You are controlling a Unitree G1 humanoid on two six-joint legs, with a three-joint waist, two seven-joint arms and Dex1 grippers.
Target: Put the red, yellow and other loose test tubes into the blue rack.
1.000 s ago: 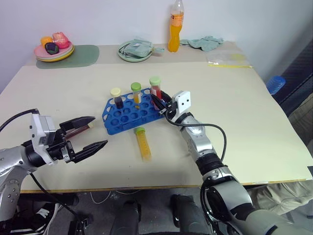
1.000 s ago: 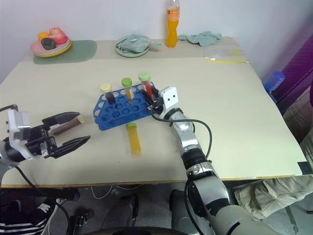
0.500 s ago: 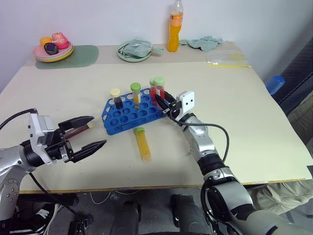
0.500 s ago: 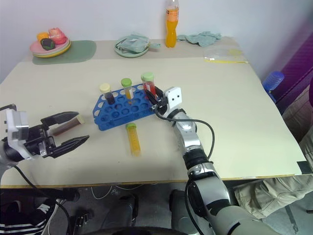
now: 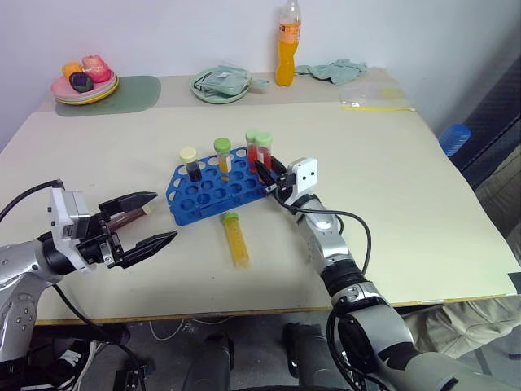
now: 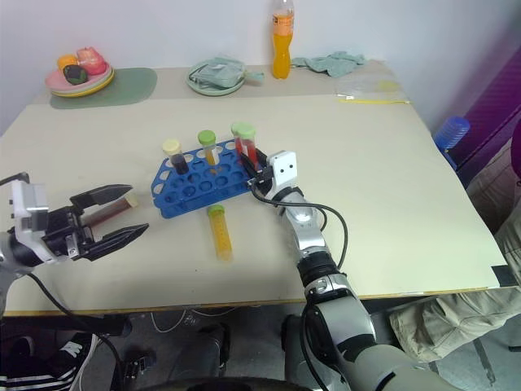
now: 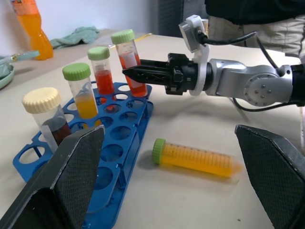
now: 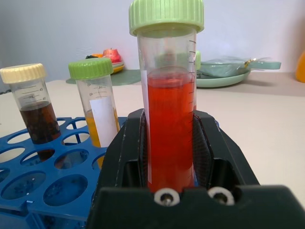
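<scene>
The lower ends of the tubes standing in the blue plastic rack with round holes (image 5: 213, 191), at the centre of the left eye view, are hidden inside its holes. The right gripper (image 7: 138, 73) is clamped on an upright clear tube of red liquid with a green cap (image 8: 167, 95) at the rack's right end, beside a second red-filled tube (image 7: 101, 67). A yellow-filled green-capped tube (image 5: 236, 239) lies flat on the beige table (image 5: 423, 187) below the rack, between both arms, while the left gripper (image 5: 151, 218) hangs spread wide and empty at lower left, a dark-filled tube (image 5: 129, 214) lying behind it.
</scene>
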